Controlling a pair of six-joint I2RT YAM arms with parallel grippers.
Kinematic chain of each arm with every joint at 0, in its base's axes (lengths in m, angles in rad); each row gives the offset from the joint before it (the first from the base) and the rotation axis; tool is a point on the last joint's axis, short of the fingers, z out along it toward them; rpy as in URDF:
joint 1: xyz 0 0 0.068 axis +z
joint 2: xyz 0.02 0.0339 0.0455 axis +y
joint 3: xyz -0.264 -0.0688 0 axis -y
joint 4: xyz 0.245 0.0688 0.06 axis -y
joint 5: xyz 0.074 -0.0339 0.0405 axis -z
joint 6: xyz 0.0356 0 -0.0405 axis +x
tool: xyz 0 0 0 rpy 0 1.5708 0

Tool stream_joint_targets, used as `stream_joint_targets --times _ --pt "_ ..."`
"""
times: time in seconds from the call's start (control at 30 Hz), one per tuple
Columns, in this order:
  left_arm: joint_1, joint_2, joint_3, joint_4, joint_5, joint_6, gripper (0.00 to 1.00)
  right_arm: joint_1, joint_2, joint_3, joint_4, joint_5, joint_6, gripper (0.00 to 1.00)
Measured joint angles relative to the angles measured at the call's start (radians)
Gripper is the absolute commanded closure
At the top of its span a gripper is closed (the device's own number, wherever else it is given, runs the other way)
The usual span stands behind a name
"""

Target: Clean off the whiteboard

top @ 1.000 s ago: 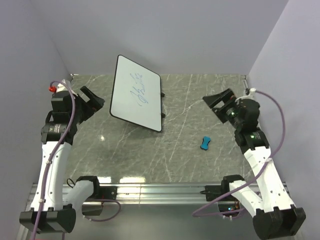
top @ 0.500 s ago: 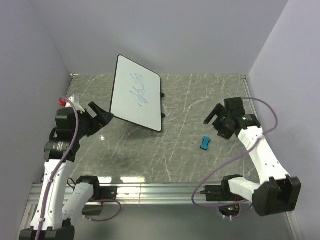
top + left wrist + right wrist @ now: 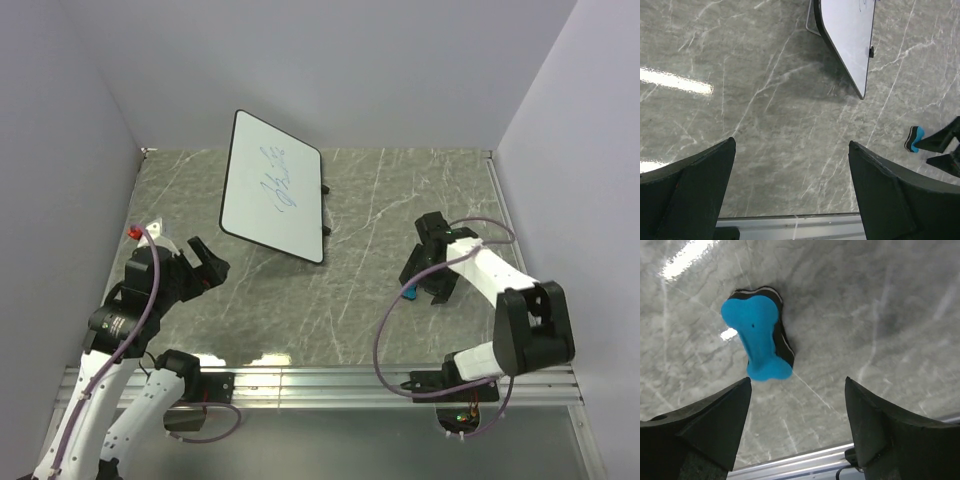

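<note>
- Grey veined bench (image 3: 380, 200), glossy, boxed in by plain pale walls.
- Toward back left: whiteboard (image 3: 272, 200), propped tilted on small black feet, blue scribble unerased.
- Probably light, stiff, slick-faced, apt to tip or skid under wiping; best steadied by thin black frame.
- Blue bone-shaped eraser (image 3: 757, 337), dark-soled, lying free just ahead of right hand (image 3: 797, 390), spread.
- Left hand (image 3: 791, 145) spread wide, empty, apart from whiteboard.
</note>
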State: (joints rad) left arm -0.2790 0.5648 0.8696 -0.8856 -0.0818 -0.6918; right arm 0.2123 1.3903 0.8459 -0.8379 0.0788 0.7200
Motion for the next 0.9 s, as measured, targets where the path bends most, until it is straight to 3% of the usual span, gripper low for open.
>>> stream_joint_targets --times 0.33,0.9 --pt "-0.003 0.015 0.000 -0.005 -0.015 0.003 0.01 0.097 0.219 0.085 0.076 0.000 -0.006 0.24" --pt "-0.004 0.004 0.000 -0.018 -0.029 0.001 0.01 0.092 0.190 0.221 0.023 0.040 -0.068 0.20"
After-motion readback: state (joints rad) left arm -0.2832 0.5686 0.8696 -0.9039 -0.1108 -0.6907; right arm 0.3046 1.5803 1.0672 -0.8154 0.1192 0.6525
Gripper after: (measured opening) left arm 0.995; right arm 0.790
